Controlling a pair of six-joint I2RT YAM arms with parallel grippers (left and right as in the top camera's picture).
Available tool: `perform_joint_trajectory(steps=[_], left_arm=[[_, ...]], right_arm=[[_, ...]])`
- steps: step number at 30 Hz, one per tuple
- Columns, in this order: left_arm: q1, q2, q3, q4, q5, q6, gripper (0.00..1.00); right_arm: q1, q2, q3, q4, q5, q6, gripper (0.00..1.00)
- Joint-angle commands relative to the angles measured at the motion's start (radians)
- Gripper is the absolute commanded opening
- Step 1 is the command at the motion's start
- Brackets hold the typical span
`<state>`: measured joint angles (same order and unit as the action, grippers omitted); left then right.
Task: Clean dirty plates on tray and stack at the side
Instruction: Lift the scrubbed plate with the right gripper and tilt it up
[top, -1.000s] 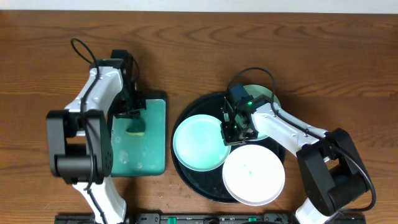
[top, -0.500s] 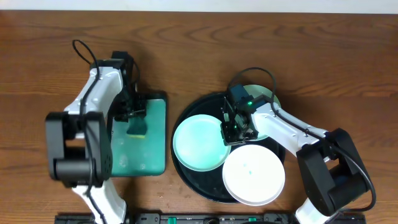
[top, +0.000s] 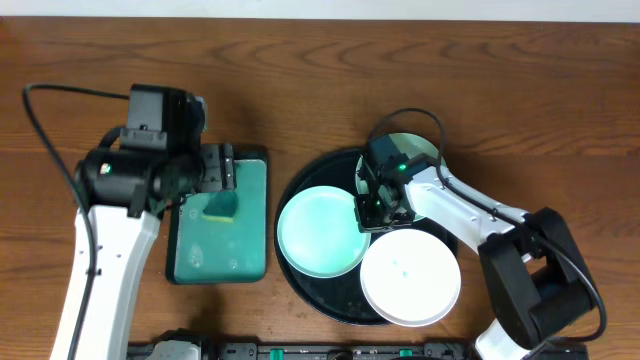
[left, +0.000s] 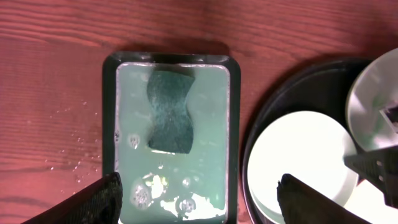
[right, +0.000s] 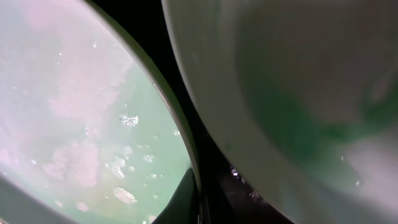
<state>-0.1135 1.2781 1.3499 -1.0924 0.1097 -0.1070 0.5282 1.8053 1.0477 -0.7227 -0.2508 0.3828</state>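
Note:
The black tray (top: 330, 170) holds three plates: a mint-green one (top: 318, 232) on its left, a white one (top: 410, 278) at the front, and a second mint one (top: 425, 155) at the back, half under the right arm. My right gripper (top: 372, 210) is shut on the right rim of the left mint plate. In the right wrist view one dark fingertip (right: 183, 199) lies on that wet, bubbly plate (right: 74, 112), beside the smeared back plate (right: 298, 93). My left gripper (left: 202, 202) hangs open and empty, high above the green tray (left: 111, 124).
A dark green sponge (left: 171, 112) lies flat in the soapy water of the green rectangular tray (top: 255, 170), left of the black tray. Bare wooden table surrounds both trays. The right arm stretches from the front right corner over the black tray.
My left gripper has opened and let the sponge drop into the green tray, then lifted almost straight up. The right gripper and the plates have not moved.

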Motion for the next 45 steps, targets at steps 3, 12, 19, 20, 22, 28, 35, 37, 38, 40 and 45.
perform_joint_trajectory(steps=[3, 12, 19, 20, 22, 28, 35, 37, 38, 40, 45], left_arm=[[0.000, -0.024, 0.000, -0.023, 0.002, 0.008, 0.80], [0.000, -0.017, 0.000, -0.037, 0.003, 0.008, 0.80], [0.000, -0.017, 0.000, -0.042, 0.003, 0.008, 0.80], [0.000, -0.017, 0.000, -0.048, 0.003, 0.008, 0.80], [0.000, -0.017, 0.000, -0.055, 0.003, 0.009, 0.80], [0.000, -0.017, 0.000, -0.058, 0.003, 0.009, 0.81], [0.000, -0.017, 0.000, -0.059, 0.003, 0.009, 0.81], [0.000, -0.017, 0.000, -0.060, 0.003, 0.009, 0.81], [0.000, -0.017, 0.000, -0.060, 0.003, 0.009, 0.81], [0.000, -0.017, 0.000, -0.060, 0.003, 0.009, 0.81], [0.000, -0.017, 0.000, -0.059, 0.003, 0.009, 0.81]], right_arm=[[0.005, -0.127, -0.002, -0.002, -0.016, 0.055, 0.01], [-0.060, -0.331, -0.002, -0.102, -0.043, 0.119, 0.01], [-0.195, -0.377, -0.002, -0.151, -0.411, 0.148, 0.01], [-0.215, -0.376, -0.002, -0.148, -0.476, 0.148, 0.01], [-0.247, -0.377, -0.002, -0.137, -0.551, 0.147, 0.01], [-0.285, -0.377, -0.002, -0.003, -0.500, 0.084, 0.01], [-0.285, -0.377, -0.002, 0.188, -0.227, 0.011, 0.01], [-0.285, -0.377, -0.002, 0.222, -0.213, -0.028, 0.01], [-0.285, -0.377, -0.002, 0.233, -0.195, -0.047, 0.01], [-0.285, -0.377, -0.002, 0.237, -0.170, -0.097, 0.01], [-0.282, -0.377, -0.002, 0.193, -0.106, -0.228, 0.01]])
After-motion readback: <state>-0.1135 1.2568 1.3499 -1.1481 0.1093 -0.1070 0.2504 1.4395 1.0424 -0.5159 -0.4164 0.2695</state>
